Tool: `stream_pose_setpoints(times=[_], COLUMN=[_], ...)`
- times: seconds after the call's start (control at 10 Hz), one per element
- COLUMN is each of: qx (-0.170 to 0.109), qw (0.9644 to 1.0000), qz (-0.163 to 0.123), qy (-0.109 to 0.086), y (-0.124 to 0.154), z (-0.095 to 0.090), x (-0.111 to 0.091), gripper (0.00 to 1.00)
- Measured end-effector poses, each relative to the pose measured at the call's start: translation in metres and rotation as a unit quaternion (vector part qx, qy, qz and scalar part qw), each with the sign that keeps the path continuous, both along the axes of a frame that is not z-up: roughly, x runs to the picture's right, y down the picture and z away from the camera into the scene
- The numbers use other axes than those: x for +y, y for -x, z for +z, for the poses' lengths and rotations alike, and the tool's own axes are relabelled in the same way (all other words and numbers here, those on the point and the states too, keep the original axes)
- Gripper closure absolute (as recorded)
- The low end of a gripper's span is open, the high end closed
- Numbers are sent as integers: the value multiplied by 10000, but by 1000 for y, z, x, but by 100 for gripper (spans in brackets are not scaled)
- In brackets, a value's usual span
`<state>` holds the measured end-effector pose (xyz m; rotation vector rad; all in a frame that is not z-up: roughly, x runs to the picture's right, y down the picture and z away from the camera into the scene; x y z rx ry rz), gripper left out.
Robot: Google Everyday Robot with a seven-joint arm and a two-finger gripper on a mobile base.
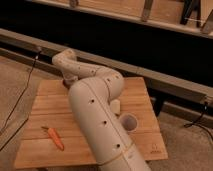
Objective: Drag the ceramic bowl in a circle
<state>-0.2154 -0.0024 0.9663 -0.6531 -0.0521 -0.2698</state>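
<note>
My white arm (97,115) rises from the bottom of the camera view, bends over the middle of the wooden table (45,107) and reaches to the table's far left part. The gripper (68,82) hangs at the arm's end, a dark shape low over the wood near the far edge. The maroon ceramic bowl does not show as a separate thing. It is hidden by the arm or the gripper, and I cannot tell which. A pale cup (129,121) stands just right of the arm.
An orange carrot (55,138) lies on the table's front left. A small pale object (116,106) sits against the arm above the cup. A black cable (20,97) runs over the floor on the left. A grey rail (165,82) and dark wall lie behind the table.
</note>
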Motion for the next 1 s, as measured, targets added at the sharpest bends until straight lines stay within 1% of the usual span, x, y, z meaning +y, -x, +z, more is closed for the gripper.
stream_pose_setpoints(times=[0.3, 0.5, 0.8, 0.9, 1.0], qx=[-236, -410, -898, -1045, -1257], qw=[9996, 9987, 9944, 9924, 9891], qz=[-166, -287, -557, -646, -771], qy=[-47, -34, 10, 25, 66], y=[35, 54, 96, 107, 121], z=[-5, -11, -32, -40, -52], x=[-6, -3, 11, 17, 28], gripper=[100, 100, 100, 100, 100])
